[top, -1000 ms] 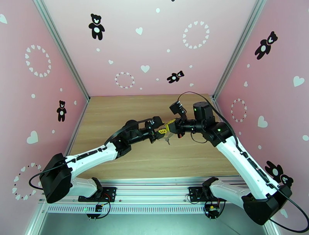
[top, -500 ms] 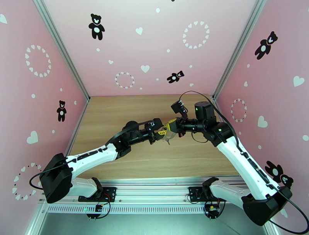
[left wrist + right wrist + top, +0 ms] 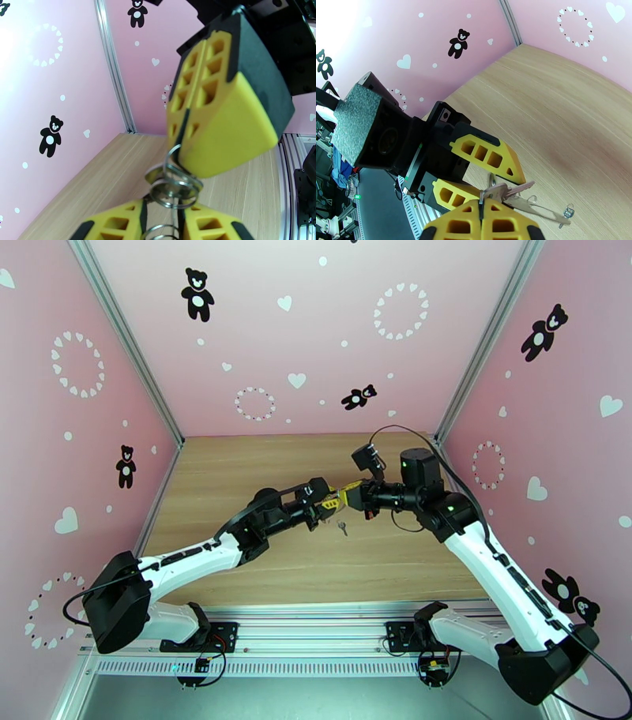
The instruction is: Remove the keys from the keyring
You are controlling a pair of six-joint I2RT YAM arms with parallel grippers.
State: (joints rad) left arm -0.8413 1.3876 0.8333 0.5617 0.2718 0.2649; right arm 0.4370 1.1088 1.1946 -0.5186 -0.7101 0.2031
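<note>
Here, above the wooden table [image 3: 237, 477], the right gripper [image 3: 480, 211] pinched a steel keyring [image 3: 175, 189] with its jaws closed. The keys [image 3: 515, 190] hung between the left gripper's [image 3: 323, 511] parted fingers. One small key [image 3: 342, 526] lay loose on the tabletop.

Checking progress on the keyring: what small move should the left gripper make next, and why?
Probably close the left gripper on a key and slide it along the coil. The right gripper is shut on the keyring, keys stick out by the left fingers, and one small key already lies on the table.
</note>
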